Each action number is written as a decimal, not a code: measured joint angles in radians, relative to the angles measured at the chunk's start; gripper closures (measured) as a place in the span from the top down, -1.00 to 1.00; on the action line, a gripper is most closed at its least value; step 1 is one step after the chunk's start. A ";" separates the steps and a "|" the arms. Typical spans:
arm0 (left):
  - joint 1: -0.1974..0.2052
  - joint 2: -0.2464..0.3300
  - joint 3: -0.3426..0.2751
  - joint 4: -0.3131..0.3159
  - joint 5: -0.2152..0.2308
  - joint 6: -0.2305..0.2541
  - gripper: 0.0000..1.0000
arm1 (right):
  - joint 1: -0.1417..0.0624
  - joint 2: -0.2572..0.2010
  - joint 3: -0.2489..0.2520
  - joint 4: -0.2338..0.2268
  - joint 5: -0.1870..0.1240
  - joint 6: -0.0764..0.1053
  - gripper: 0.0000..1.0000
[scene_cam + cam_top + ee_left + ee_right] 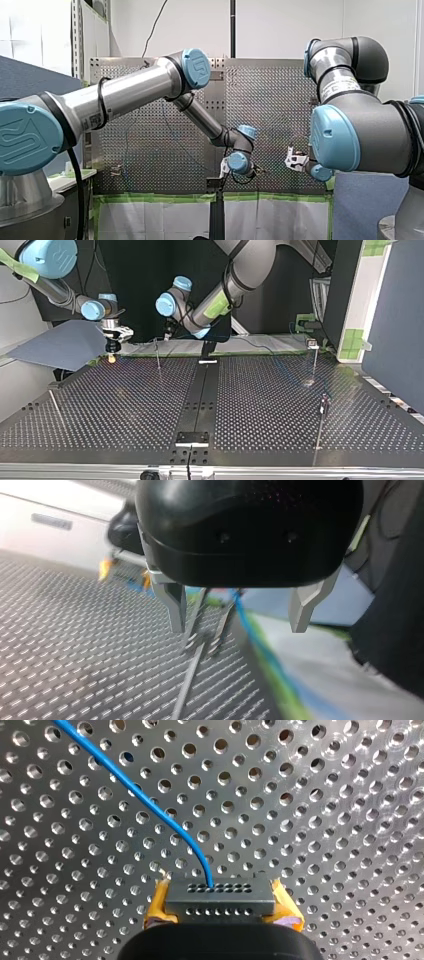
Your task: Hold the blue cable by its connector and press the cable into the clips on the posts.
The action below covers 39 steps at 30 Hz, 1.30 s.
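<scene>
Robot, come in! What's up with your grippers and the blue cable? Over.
Right gripper shut on connector. Left gripper open, post just ahead. Cable runs off across panel. Nothing seen in the way.

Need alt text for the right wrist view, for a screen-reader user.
My right hand is shut on a dark connector with rows of small holes, clamped between its yellow pads. A blue cable leaves the connector's far face and curves away over the perforated metal panel.
</scene>
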 joint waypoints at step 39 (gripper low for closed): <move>-0.090 -0.037 0.005 0.157 -0.136 -0.062 1.00 | 0.009 0.000 0.004 -0.005 -0.003 0.006 -1.00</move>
